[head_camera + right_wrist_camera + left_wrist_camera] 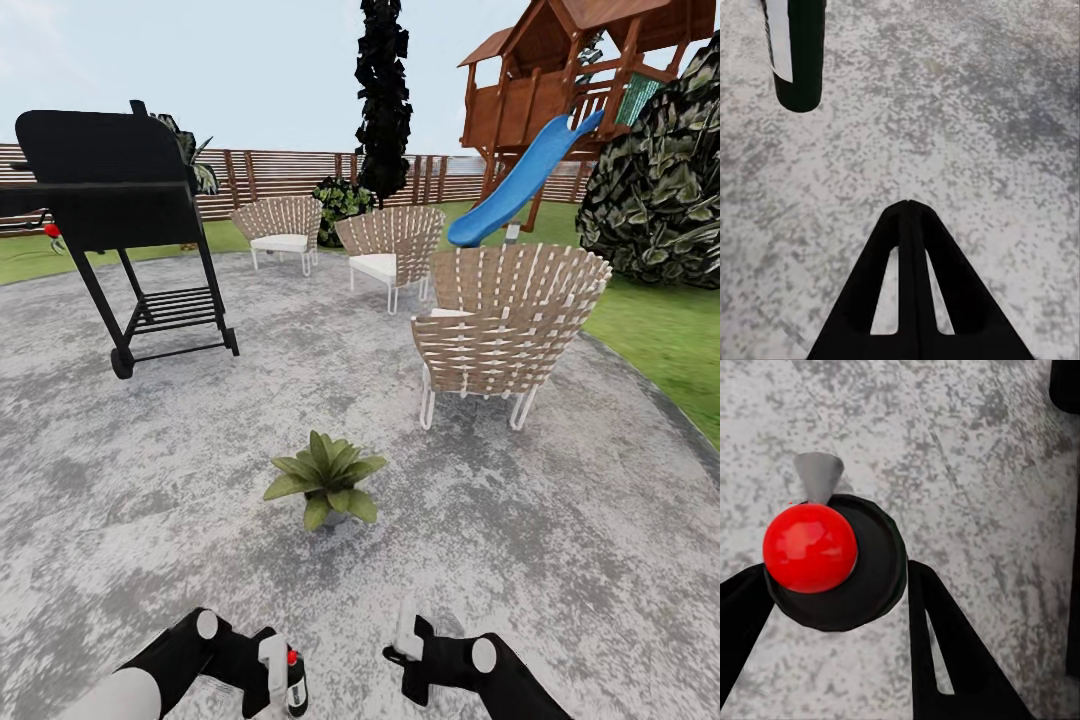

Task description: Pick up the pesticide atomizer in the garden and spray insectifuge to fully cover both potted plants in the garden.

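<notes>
Step in hand: carry done, spraying not yet begun. My left pincer (283,672) grips the atomizer (296,684), a slim dark green bottle with a glossy red cap and a grey nozzle cone, its round body held between the black fingers (945,660). My right pincer (909,217) is closed on nothing, tips meeting in a point above the patio (560,540). One plant (326,480), a low rosette of broad matt leaves, stands on the mottled grey stone ahead of both arms, apart from the woven chair (500,335). Next move, as I judge it: aim the nozzle at the rosette and close the range.
</notes>
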